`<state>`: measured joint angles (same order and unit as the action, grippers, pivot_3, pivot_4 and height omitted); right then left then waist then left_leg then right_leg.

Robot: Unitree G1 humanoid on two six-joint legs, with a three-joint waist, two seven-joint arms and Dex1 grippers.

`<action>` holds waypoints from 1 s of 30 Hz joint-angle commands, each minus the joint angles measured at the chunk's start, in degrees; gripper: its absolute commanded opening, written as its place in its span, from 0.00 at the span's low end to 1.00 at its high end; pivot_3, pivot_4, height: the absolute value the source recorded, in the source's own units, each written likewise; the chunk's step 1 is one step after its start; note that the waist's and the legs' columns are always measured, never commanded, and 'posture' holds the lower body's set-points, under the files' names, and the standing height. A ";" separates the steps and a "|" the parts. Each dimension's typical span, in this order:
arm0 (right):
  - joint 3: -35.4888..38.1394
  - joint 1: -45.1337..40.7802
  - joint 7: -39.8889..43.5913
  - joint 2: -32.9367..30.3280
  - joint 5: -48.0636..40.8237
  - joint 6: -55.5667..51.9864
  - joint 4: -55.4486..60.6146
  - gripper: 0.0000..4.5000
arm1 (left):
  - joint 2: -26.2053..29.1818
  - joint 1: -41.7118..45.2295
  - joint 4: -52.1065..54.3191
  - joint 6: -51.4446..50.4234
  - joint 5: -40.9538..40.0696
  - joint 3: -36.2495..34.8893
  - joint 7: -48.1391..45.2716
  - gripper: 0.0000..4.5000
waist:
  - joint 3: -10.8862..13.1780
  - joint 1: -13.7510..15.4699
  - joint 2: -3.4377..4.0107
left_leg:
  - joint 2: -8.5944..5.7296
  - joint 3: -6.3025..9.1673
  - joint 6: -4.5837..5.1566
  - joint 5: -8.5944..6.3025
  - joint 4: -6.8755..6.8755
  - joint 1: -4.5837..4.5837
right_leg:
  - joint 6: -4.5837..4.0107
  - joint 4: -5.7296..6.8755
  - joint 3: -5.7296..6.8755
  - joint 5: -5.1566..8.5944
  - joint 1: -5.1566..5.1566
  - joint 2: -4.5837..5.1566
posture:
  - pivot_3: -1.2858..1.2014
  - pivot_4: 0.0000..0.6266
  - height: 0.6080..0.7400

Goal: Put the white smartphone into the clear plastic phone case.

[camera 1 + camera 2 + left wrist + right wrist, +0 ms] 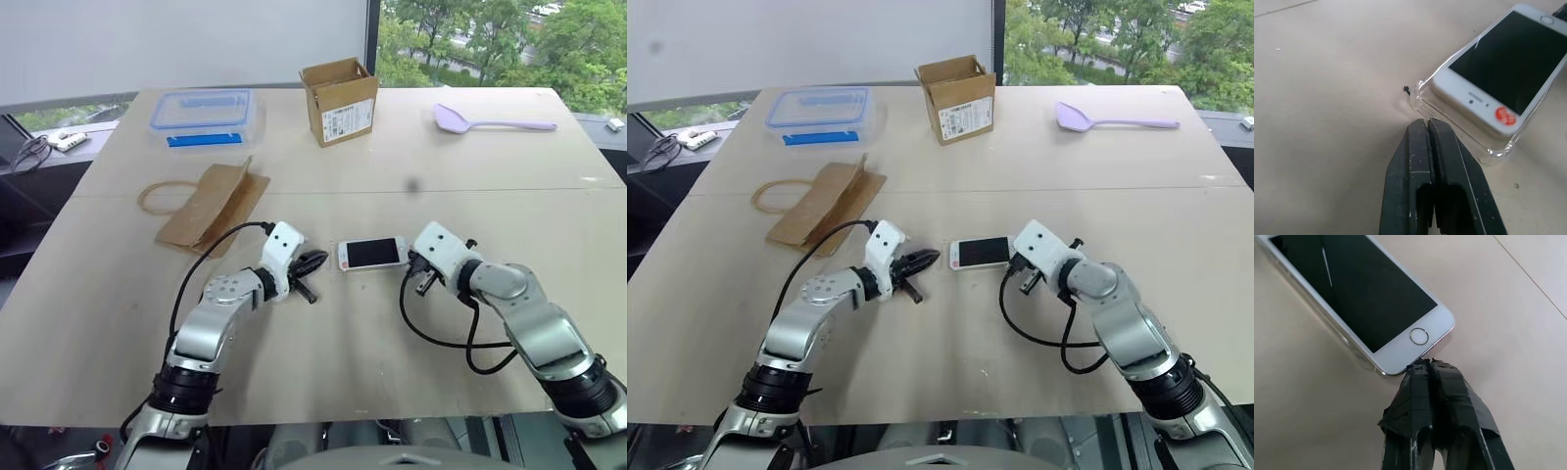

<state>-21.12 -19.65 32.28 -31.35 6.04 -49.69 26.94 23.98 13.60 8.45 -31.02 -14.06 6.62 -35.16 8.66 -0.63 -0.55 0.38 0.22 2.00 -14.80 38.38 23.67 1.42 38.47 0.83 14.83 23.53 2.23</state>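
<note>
The white smartphone (372,253) lies screen up in the middle of the table, between my two grippers. In the left wrist view the smartphone (1508,63) rests in the clear plastic phone case (1422,95), with the near end of the phone raised above the case's rim. My left gripper (1427,125) is shut and empty, its tips on the table just short of the case's corner. My right gripper (1422,364) is shut too, and its tips touch the phone's edge beside the round button (1419,336).
At the far left stands a clear blue-rimmed container (206,116). A small cardboard box (340,98) is at the back centre and a lilac spoon (490,122) at the back right. A flat brown paper bag (211,206) lies left of my left arm.
</note>
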 commanded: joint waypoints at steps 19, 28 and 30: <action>-7.64 -6.15 7.70 2.36 1.58 9.25 -4.08 0.00 | -0.66 -2.74 -1.68 3.40 0.10 2.07 -2.87 0.01 | -0.02 -0.39 -0.02 | 0.05 -0.06 0.00 0.00 -0.01 -0.21 | -0.02 0.22 -0.15 0.01 -0.01 0.01 | 0.52 0.24 1.00; -7.84 -6.33 9.61 2.23 2.61 12.13 -5.67 0.00 | -0.10 -3.86 -1.44 3.82 0.42 1.26 -2.94 0.01 | -0.02 -0.60 -0.03 | 0.08 -0.17 0.00 0.00 -0.07 -0.42 | -0.03 0.30 -0.29 0.01 -0.09 -0.01 | 0.52 0.24 1.00; -7.77 -6.66 9.66 3.00 2.75 12.71 -6.24 0.00 | -0.08 -3.82 -1.27 3.66 0.29 1.23 -3.00 0.01 | -0.02 -0.62 -0.03 | 0.09 -0.21 0.00 0.00 -0.11 -0.58 | -0.04 0.29 -0.31 0.02 -0.20 -0.02 | 0.52 0.24 1.00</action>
<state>-26.10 -24.95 39.79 -30.79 10.71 -40.36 18.77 24.34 10.91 7.21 -26.47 -13.54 5.01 -36.06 8.64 -1.24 -0.58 0.47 -0.01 1.99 -14.81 38.23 23.01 1.37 38.76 0.50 14.86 23.27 2.20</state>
